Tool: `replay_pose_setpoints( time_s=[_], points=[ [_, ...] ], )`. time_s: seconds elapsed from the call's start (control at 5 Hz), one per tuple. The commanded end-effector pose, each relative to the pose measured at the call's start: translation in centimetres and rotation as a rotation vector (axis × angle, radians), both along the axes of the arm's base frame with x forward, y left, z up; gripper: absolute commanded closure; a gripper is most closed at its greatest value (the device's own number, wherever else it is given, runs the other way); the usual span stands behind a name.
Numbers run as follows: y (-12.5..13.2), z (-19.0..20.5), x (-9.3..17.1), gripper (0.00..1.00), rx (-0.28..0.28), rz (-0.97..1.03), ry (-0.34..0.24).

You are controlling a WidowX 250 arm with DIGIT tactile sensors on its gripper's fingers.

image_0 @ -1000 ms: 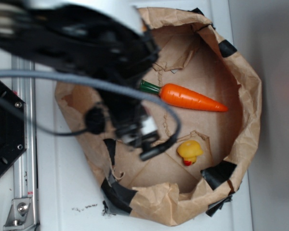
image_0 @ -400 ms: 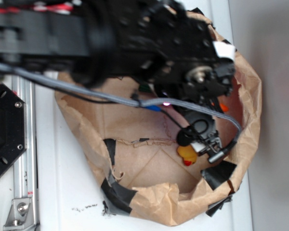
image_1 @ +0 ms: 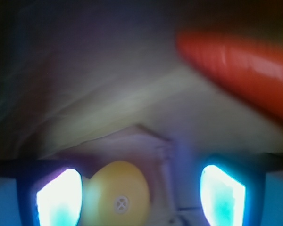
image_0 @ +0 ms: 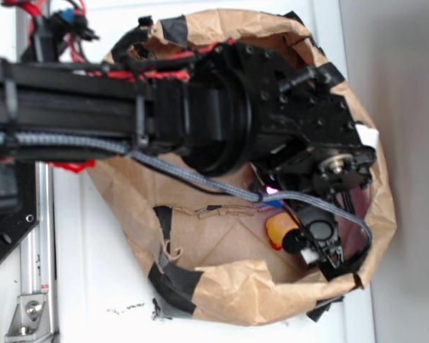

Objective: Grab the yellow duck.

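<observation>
Blurred yellow duck point(image_1: 120, 195) half hidden beside spread gripper point(image_1: 140, 195).

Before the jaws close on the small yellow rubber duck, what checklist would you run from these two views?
1. Jaws open: ok, both pads apart in the wrist view.
2. Small yellow rubber duck between the pads: ok, though hard against the left-hand pad, off centre.
3. Long orange carrot clear of the gap: ok, up and to the right.
4. Gripper inside the brown paper bag: ok.
5. Low enough to grip: cannot tell.
</observation>
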State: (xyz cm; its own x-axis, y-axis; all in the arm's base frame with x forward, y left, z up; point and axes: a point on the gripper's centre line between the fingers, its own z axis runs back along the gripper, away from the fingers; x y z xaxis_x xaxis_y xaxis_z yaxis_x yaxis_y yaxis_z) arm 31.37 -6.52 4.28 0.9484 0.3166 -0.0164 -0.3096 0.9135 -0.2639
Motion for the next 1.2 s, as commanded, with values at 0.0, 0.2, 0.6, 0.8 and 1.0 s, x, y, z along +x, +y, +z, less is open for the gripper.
replay_pose_setpoints(
  time_s=[0.0, 0.2, 0.6, 0.8, 1.0],
  points=[
    [-2.6, -0.4, -2.8, 0.01, 0.000, -0.113, 0.012],
    [-2.7, -1.2, -3.8, 1.00, 0.016, -0.109, 0.024],
    [-1.6, -0.4, -3.8, 1.00, 0.052, -0.123, 0.005],
    [-0.4, 2.2, -3.2, 0.00, 0.058, -0.109, -0.087],
    [-0.1, 2.1, -1.8, 0.00, 0.029, -0.134, -0.105]
  ],
)
